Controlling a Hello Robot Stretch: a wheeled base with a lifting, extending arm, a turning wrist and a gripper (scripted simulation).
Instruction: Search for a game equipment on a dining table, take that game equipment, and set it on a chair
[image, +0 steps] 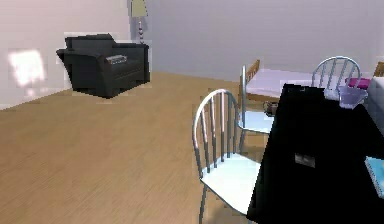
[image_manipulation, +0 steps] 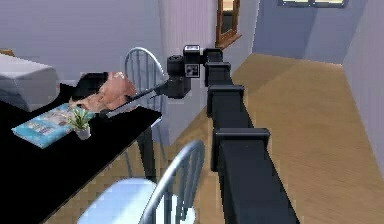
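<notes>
We reach across the worktop (image_manipulation: 60, 175).
Our arm (image_manipulation: 235, 130) extends far because a tan thing (image_manipulation: 105, 92) — likely our target — lies by the edge near a chair (image_manipulation: 145, 62); whether the claw (image_manipulation: 112, 110) grasps anything we cannot tell.

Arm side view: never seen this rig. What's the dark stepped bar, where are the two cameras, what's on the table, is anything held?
It's a wheeled robot with one extending arm. The forward view looks ahead from the robot: a black dining table, a white chair and a dark armchair by the far wall. The arm side view looks out sideways from the body. The dark bar is the arm; its jaws reach left toward the table. On it lie a blue-covered book, a small potted plant, a pinkish-brown lump and a grey box. The jaws end at the lump, which rests on the table, so I can't tell whether anything is held.
</notes>
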